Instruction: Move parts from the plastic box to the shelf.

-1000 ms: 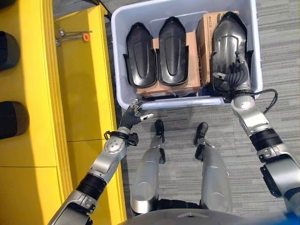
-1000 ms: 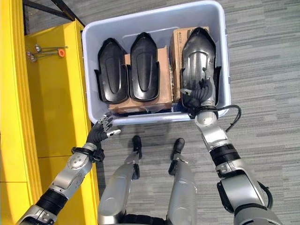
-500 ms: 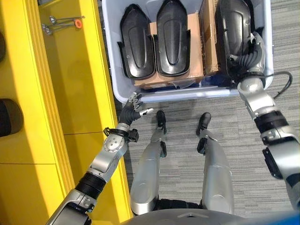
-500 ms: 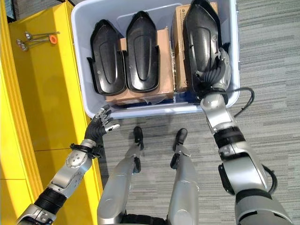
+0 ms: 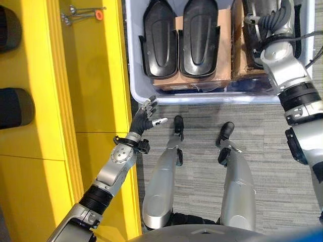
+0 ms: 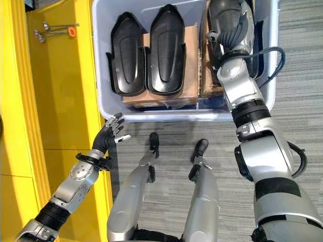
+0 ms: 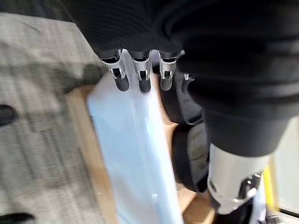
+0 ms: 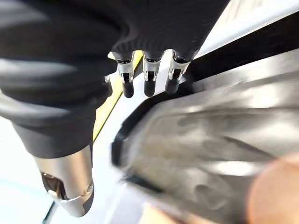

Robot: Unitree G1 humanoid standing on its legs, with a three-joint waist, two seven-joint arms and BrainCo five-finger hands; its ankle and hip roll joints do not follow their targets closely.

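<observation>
Clearly the right hand [image 6: 233, 31] is the nearer one: it lies over the rightmost black part [image 8: 219, 135] inside the plastic box [image 6: 166, 115], fingers [image 8: 150, 79] loosely extended above the part's glossy back, not clamped on it. That part's long axis runs away from the wrist, along the line of the forearm. Two more parts [image 5: 179, 33] lie side by side well off toward the left hand [image 5: 144, 117], which hovers spread and empty just outside the box's near wall, beside the yellow shelf [image 5: 81, 91].

Grey striped carpet [image 5: 272, 131] lies beneath me, and along my left stands yellow furniture [image 5: 91, 75] with bright light falling across its flat top.
</observation>
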